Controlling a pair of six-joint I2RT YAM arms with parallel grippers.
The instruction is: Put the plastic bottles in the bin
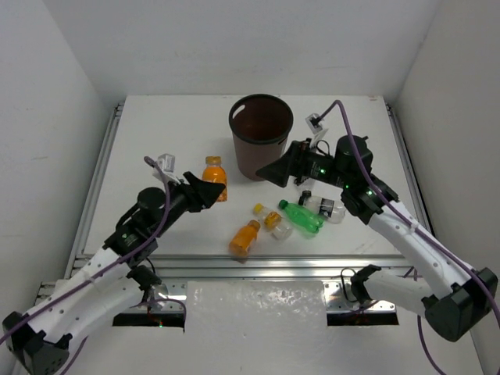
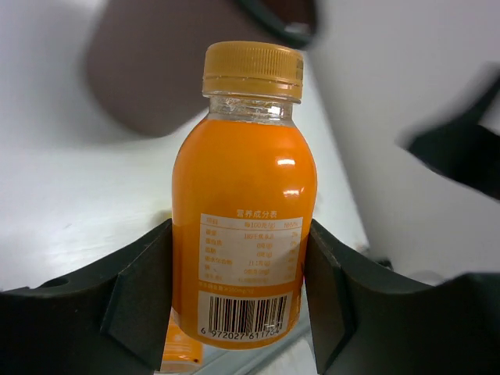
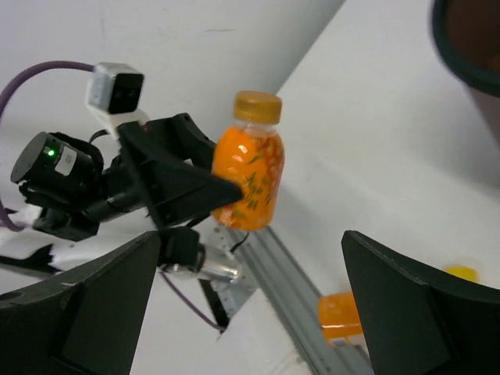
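Top external, left arm: reaches forward and rightward; left gripper (image 1: 209, 190) clamps orange plastic bottle with orange cap (image 1: 215, 173), upright.
Left wrist: both fingers (image 2: 137, 301) press the bottle's lower sides.
Bottle vs bin: left of dark brown round plastic bin (image 1: 250, 160), not touching.
Right arm: right gripper (image 1: 271, 169) beside bin wall, jaws wide, empty.

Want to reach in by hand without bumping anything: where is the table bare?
Bare: far-left corner, between the bin and the table's left edge. Crowded: the middle, with green bottle, clear bottle, lying orange bottle, right gripper, and left gripper holding a second orange bottle.
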